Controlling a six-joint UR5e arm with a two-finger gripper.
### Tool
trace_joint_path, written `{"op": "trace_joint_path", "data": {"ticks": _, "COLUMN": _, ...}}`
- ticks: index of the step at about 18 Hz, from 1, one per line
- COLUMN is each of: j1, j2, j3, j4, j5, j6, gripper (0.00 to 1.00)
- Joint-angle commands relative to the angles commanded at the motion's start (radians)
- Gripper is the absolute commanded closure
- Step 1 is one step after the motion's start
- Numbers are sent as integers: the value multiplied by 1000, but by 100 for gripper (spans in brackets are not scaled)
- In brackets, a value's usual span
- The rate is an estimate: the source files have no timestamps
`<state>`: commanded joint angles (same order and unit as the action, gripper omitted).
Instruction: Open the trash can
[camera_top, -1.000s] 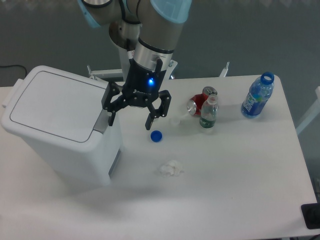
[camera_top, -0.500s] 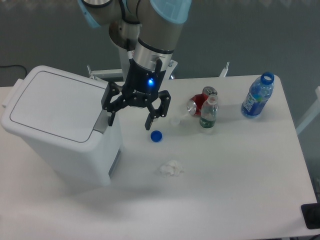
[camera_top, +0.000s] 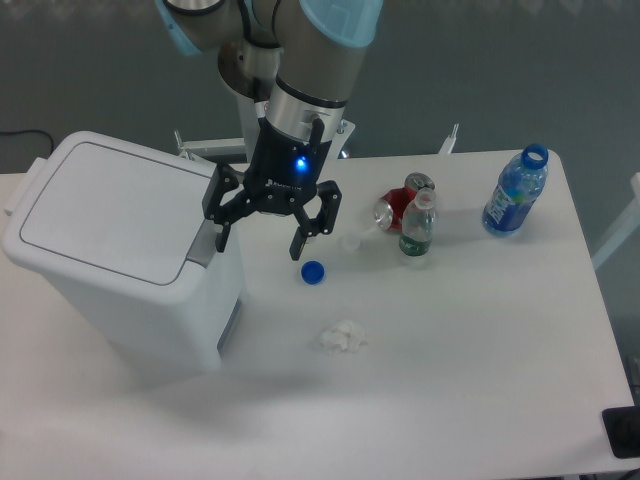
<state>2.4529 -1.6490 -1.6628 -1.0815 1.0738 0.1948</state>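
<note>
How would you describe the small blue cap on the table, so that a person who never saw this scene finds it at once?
Start from the big white trash can on the left side of the table. Just right of it, below the open gripper, lies the blue cap, loose and flat. Unlike the crumpled white tissue nearby, it is round and bright blue.

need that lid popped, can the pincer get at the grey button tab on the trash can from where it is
Probably yes. The open pincer hangs right beside the trash can, one finger next to the grey tab at the lid's front edge. Nothing sits between them; the blue cap lies clear on the table.
</note>
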Motion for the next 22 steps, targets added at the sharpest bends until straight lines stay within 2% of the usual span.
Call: {"op": "trace_joint_path", "data": {"ticks": 22, "j1": 8, "j2": 2, "j3": 9, "j4": 0, "j5": -21, "j6": -11, "gripper": 0}}
